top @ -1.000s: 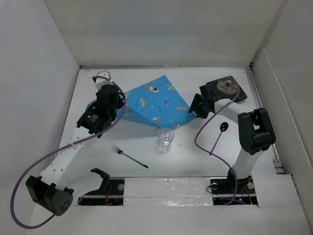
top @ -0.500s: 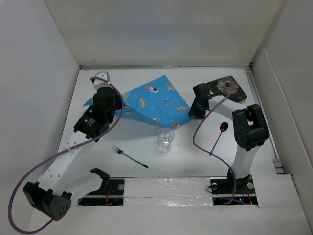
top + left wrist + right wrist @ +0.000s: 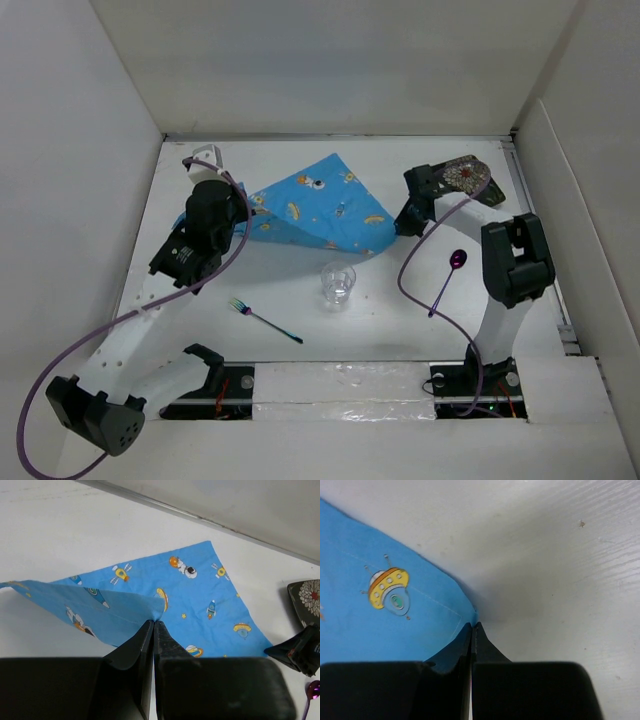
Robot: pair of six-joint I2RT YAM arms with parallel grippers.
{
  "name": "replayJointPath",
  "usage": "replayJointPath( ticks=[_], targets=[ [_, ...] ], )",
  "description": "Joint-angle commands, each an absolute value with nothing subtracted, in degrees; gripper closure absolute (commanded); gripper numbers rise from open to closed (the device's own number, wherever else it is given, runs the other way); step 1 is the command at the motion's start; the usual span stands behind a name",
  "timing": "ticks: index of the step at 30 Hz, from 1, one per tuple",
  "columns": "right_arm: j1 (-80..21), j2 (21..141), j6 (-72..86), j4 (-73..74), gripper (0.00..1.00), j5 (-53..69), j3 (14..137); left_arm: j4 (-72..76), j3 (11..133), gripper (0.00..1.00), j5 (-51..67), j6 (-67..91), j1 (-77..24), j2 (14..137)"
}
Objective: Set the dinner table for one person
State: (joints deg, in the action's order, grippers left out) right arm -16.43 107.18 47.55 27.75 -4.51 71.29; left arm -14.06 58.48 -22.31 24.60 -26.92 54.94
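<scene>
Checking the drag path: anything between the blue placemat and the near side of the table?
Yes. On the dinner table a clear cup stands just nearer than the placemat; a fork lies nearer still, left of the cup. A purple spoon lies off to the right.

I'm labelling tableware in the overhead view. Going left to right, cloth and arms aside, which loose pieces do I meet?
fork → clear glass → purple spoon. The patterned plate, farther back, overlaps the spoon's span, so it is left unplaced.
</scene>
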Motion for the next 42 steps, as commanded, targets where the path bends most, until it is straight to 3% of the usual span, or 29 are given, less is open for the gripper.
replayJointPath(
  ticks=[1, 6, 11, 18, 23, 28, 33, 42],
  targets=[
    [-17.3, 99.8, 45.1, 25.6, 1.00, -9.0, 77.2, -5.5, 66.7, 1.00, -22.6, 21.6, -26.5, 58.6],
    [-16.8, 92.1, 39.3, 28.5, 1.00, -10.8, 92.2, -2.5, 84.8, 1.00, -24.6, 17.3, -26.5, 67.2],
    [-15.5, 80.8, 35.0, 27.2, 1.00, -11.7, 99.8, -2.8, 103.2, 1.00, -21.3, 15.8, -26.5, 72.5],
    [-15.5, 72.1, 31.8, 28.1, 1.00, -13.7, 103.2, -2.6, 107.1, 1.00, -25.1, 15.4, -26.5, 72.9],
    [-13.8, 75.0, 28.8, 31.4, 1.00, -12.6, 107.1, 2.1, 98.7, 1.00, -33.2, 11.8, -26.5, 73.4],
    [-10.5, 81.2, 28.8, 29.4, 1.00, -7.9, 106.9, -3.0, 94.2, 1.00, -19.0, 21.5, -14.8, 80.2],
    [-9.3, 90.7, 29.2, 27.3, 1.00, -3.8, 110.6, -8.2, 100.2, 1.00, -11.1, 23.6, -11.0, 88.2],
    [-8.2, 107.1, 33.0, 31.6, 1.00, 1.4, 137.5, -13.6, 120.3, 1.00, -3.2, 30.1, -4.1, 97.2]
  ],
)
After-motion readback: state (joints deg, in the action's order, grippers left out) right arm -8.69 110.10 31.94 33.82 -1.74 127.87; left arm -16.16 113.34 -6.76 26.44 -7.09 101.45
